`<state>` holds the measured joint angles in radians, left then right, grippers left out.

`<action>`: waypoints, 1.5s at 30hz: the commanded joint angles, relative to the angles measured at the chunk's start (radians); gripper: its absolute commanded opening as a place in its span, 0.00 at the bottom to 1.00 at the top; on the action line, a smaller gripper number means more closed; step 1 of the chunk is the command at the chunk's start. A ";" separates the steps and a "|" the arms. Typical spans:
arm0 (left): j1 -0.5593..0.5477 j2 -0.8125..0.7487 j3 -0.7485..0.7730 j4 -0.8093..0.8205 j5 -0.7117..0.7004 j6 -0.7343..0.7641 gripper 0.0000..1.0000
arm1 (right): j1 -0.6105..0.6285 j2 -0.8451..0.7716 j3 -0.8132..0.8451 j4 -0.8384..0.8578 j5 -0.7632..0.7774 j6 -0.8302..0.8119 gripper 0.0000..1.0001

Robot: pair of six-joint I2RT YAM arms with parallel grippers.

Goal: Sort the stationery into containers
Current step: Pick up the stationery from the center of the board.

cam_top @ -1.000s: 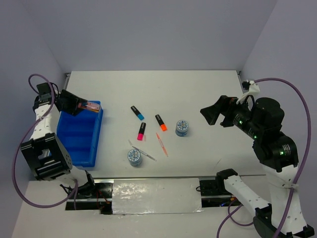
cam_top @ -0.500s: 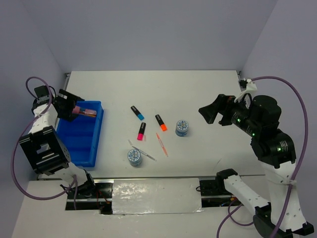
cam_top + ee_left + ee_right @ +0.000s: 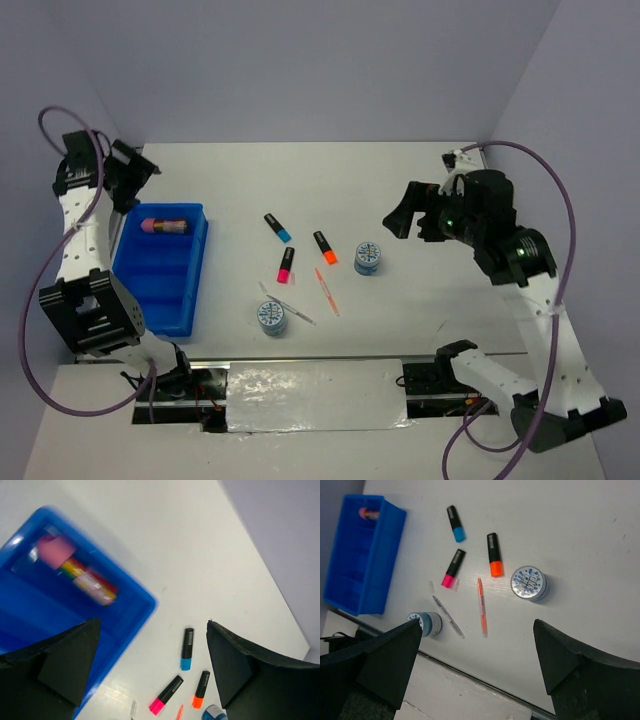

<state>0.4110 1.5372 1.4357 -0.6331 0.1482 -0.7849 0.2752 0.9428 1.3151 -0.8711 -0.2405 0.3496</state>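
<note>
Letting go looked done: left gripper (image 3: 152, 625) had backed off up toward 10 o'clock, jaws spread wide with nothing between, and the pink cylinder (image 3: 165, 225) lay flat in the 12 o'clock compartment of the blue tray (image 3: 160, 295). One item sorted, I'd guess. Pink cap, clear stripy body. Right gripper (image 3: 400, 215) hung at 3 o'clock, jaws apart too.

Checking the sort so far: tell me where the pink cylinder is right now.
In the top view, the pink cylinder lies on its side in the farthest compartment of the bright blue rectangular plastic tray, at the left of that view.
</note>
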 commanded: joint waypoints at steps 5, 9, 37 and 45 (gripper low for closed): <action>-0.401 -0.071 0.258 -0.213 -0.269 0.236 0.99 | 0.155 0.146 -0.019 -0.005 0.229 -0.046 1.00; -0.566 -0.147 0.213 -0.231 -0.283 0.236 0.99 | 0.234 0.234 -0.073 -0.006 0.358 -0.032 1.00; -1.473 -0.186 -0.374 -0.212 -0.535 -0.255 0.99 | 0.272 0.060 -0.109 -0.088 0.458 0.063 1.00; -1.470 -0.163 -0.440 -0.211 -0.605 -0.275 0.99 | 0.272 0.044 -0.139 -0.075 0.389 0.046 1.00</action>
<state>-1.0569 1.3602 1.0054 -0.8505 -0.3985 -1.0286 0.5472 1.0080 1.1759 -0.9447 0.1749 0.4183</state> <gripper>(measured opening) 0.993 0.995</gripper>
